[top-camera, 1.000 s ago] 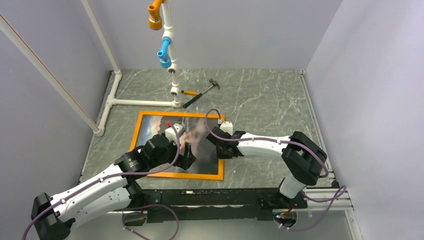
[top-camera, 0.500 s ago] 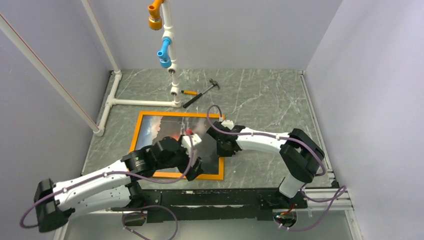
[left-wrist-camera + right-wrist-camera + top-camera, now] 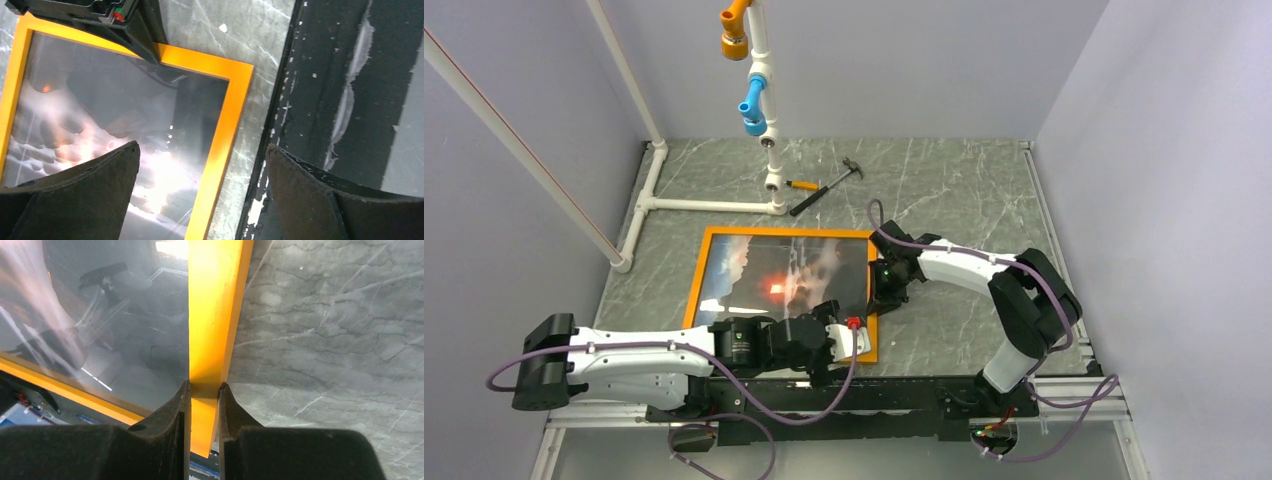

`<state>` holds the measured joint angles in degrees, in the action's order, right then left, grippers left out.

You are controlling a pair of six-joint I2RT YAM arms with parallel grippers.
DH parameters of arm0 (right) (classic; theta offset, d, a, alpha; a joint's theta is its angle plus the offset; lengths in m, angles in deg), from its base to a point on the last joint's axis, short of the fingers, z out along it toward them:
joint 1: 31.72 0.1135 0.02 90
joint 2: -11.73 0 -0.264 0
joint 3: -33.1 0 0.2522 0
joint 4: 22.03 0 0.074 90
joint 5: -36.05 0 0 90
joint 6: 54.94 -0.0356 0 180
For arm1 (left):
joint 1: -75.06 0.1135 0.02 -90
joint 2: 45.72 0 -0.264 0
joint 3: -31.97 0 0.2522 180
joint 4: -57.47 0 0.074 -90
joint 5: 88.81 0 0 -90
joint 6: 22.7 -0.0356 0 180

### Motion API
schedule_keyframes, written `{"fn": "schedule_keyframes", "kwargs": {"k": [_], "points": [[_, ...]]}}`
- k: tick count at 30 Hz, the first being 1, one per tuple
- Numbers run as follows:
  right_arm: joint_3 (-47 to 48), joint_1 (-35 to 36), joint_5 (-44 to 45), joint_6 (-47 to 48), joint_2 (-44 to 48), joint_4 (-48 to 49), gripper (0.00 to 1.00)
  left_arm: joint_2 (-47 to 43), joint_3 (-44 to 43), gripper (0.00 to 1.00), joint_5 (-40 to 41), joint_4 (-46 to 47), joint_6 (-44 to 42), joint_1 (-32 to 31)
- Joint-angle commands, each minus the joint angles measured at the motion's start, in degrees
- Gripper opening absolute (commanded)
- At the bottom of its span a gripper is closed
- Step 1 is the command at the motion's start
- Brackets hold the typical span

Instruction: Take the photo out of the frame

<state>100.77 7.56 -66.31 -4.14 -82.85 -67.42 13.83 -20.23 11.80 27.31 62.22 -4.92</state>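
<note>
The orange frame (image 3: 698,282) lies flat on the grey table with the photo (image 3: 774,280) in it, dark with an orange-red glow and whitish streaks. My right gripper (image 3: 879,292) is at the frame's right side. In the right wrist view it (image 3: 204,390) is shut on the frame's orange bar (image 3: 212,315), with the glossy photo (image 3: 110,315) to the left. My left gripper (image 3: 856,338) is open over the frame's near right corner. In the left wrist view its jaws (image 3: 202,146) stand wide apart above the frame (image 3: 220,130) and photo (image 3: 100,110), touching neither.
A hammer (image 3: 824,185) lies behind the frame. A white pipe structure (image 3: 709,205) with blue (image 3: 752,100) and orange (image 3: 734,30) fittings stands at the back left. The black table rail (image 3: 320,75) runs just in front of the frame's corner. Walls enclose three sides.
My left arm has swung from over the photo's middle down to the frame's near right corner. My right gripper is still at the frame's right bar.
</note>
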Motion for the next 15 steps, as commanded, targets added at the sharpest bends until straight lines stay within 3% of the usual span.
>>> {"fn": "schedule_keyframes", "kwargs": {"k": [1,8,15], "points": [[0.9,-1.2,-9.1,2.8,3.9,0.9,0.0,2.5,0.6,0.98,5.1,5.0,-3.4,-0.6],[-0.9,-0.6,-1.0,2.2,8.1,0.9,0.0,2.9,1.9,0.96,7.3,7.4,-0.6,-0.6],[-0.5,-0.1,-0.7,0.2,11.1,0.3,0.0,-0.6,4.2,0.99,5.5,9.7,1.0,-0.6]]}}
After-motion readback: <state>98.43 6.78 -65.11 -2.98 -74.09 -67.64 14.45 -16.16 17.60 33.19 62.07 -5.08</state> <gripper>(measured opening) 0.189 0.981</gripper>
